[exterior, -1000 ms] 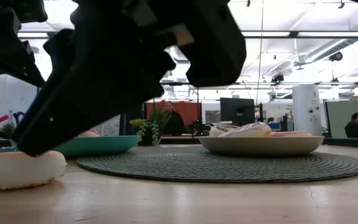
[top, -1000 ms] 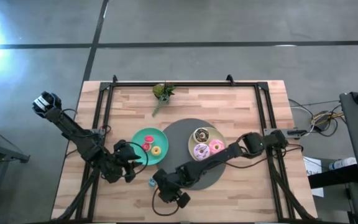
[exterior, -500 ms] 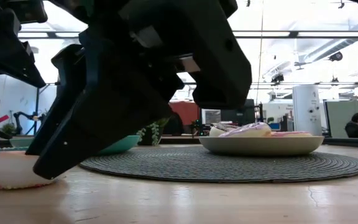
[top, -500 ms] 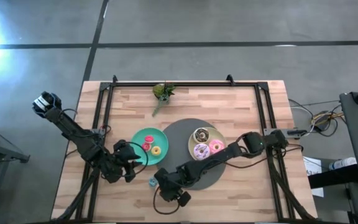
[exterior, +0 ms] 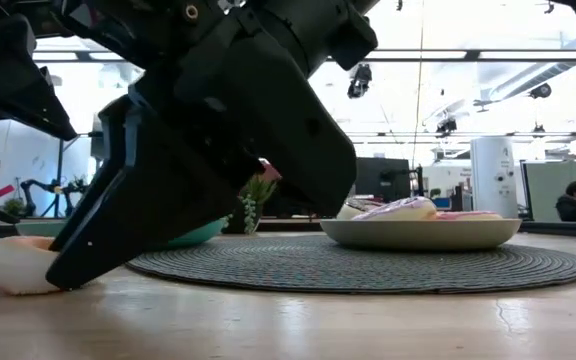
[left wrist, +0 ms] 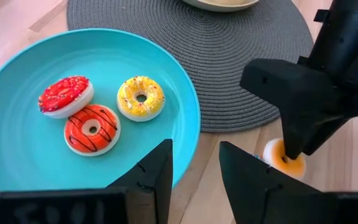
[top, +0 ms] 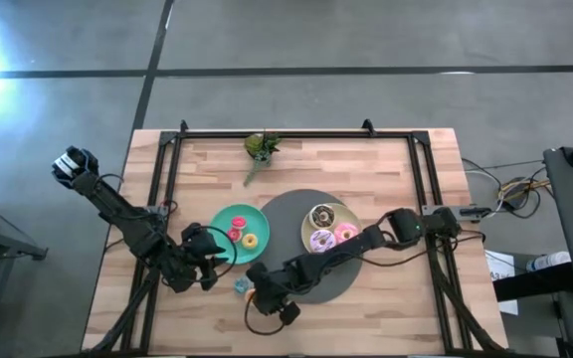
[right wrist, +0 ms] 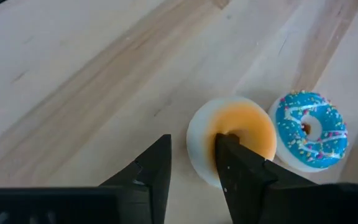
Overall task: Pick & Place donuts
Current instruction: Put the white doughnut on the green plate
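Right gripper point(right wrist: 191, 165) down at the table's point(top: 386, 164) six o'clock edge, fingers straddling the rim of an orange-iced donut point(right wrist: 232, 140), one finger in its hole, the other outside. Closing on it, not yet shut. Blue sprinkled donut point(right wrist: 309, 130) touching it. Left gripper point(left wrist: 194, 165) part-open, holding nothing, at seven o'clock of the teal plate point(left wrist: 17, 149). On that plate: red donut point(left wrist: 65, 96), orange striped donut point(left wrist: 92, 129), yellow donut point(left wrist: 141, 97).
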